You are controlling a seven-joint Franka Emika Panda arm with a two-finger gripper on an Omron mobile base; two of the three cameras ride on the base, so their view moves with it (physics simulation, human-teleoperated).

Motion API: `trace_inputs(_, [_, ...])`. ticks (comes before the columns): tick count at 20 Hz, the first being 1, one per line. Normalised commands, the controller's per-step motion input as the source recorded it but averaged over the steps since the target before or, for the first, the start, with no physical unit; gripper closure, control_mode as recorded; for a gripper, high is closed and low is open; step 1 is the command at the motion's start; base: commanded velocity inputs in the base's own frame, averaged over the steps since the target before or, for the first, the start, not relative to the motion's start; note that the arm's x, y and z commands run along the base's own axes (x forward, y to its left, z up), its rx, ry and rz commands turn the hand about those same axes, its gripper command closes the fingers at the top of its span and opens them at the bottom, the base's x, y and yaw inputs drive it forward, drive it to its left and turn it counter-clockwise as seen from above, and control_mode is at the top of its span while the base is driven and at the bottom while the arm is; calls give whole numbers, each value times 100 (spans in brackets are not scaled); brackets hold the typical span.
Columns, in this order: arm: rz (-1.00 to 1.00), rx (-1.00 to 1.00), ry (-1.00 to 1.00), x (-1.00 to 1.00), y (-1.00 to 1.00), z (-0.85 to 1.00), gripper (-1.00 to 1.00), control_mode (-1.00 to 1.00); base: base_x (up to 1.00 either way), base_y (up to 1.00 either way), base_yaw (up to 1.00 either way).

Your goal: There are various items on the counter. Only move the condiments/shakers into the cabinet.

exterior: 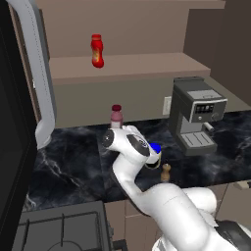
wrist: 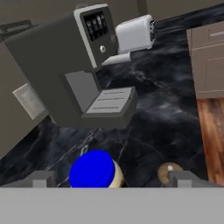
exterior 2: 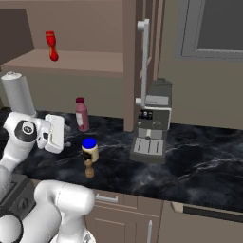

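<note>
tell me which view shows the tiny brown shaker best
The right base view: the tiny brown wooden shaker stands whole and unblocked on the counter, just in front of the blue-lidded cream jar. The left base view shows it close beside the arm. The hand view catches just its top.

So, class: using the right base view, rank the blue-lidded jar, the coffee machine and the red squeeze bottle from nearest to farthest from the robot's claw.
1. Blue-lidded jar: on the counter, just to the right of the open claw.
2. Coffee machine: farther right along the counter.
3. Red squeeze bottle: up on the cabinet shelf, well above the claw.
</note>
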Motion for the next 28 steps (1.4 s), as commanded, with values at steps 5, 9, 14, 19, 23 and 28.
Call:
trace_inputs(5, [-2, 0, 0, 28, 0, -30, -100, -100, 0, 0, 0])
trace_inputs(9, [-3, 0, 0, 30, 0, -34, -100, -100, 0, 0, 0])
trace_inputs(14, [-3, 0, 0, 30, 0, -28, -100, -100, 0, 0, 0])
trace_inputs(19, [-2, -1, 0, 17, 0, -16, -100, -100, 0, 0, 0])
trace_inputs(23, [-4, -2, 8, 13, 0, -1, -100, -100, 0, 0, 0])
trace_inputs(28, [-5, -5, 10, 13, 0, -4, -100, -100, 0, 0, 0])
